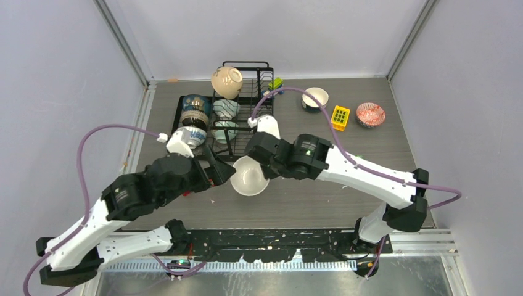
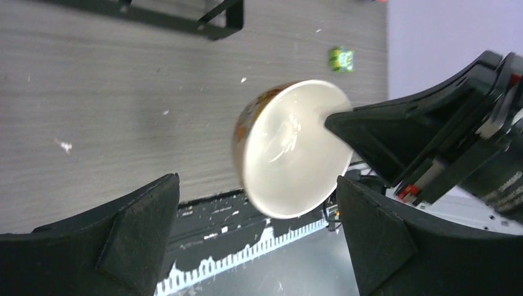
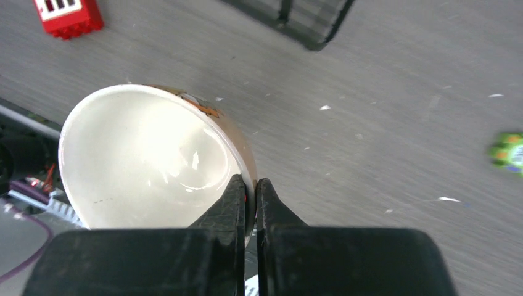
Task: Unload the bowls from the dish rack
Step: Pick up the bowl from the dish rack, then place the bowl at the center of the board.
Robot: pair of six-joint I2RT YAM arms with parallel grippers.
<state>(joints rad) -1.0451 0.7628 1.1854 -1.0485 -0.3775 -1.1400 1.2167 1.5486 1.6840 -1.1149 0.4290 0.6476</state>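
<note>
My right gripper [image 1: 264,165] is shut on the rim of a cream bowl [image 1: 250,176] with an orange-patterned outside and holds it tilted above the table, in front of the black wire dish rack [image 1: 247,77]. In the right wrist view the fingers [image 3: 251,182] pinch the bowl's wall [image 3: 142,154]. My left gripper [image 1: 223,172] is open, with its jaws spread on either side of that bowl [image 2: 290,148], not touching it. A cream bowl [image 1: 226,82], a blue-and-white bowl [image 1: 196,111] and two pale green bowls [image 1: 226,110] stand in the rack.
A white bowl [image 1: 315,98] and a red-patterned bowl [image 1: 370,115] sit on the table right of the rack, with a yellow block [image 1: 340,116] between them. A green block [image 1: 275,82] lies by the rack. A red block [image 3: 68,13] lies near the held bowl.
</note>
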